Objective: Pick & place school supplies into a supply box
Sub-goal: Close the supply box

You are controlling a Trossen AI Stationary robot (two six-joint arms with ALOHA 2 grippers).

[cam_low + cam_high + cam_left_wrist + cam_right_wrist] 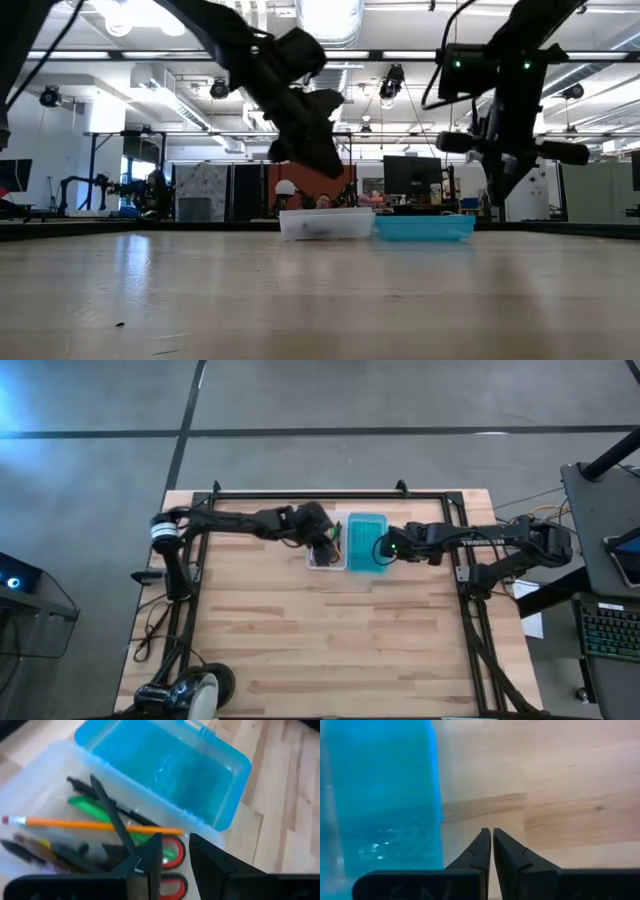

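You can see the supply box [345,542] lying open at the back middle of the worktop [330,650], its blue lid [165,770] flat beside the clear half. Your left gripper [172,855] hangs over the clear half with its fingers a little apart, above the orange pencil [90,824], green marker [97,809] and red scissors [172,862]. Your right gripper [491,847] is closed on nothing, by the lid's edge

Looks like a robotics lab in a big open industrial hall. Seen beyond the wooden counter [320,300]: exposed ceiling ducts [330,20] and strip lights, dark partitions, monitors [410,172] on desks, another robot arm [85,185] far at the back. Seen from above: grey concrete floor [350,395], a keyboard [610,630] beside the counter, loose cables [155,625].
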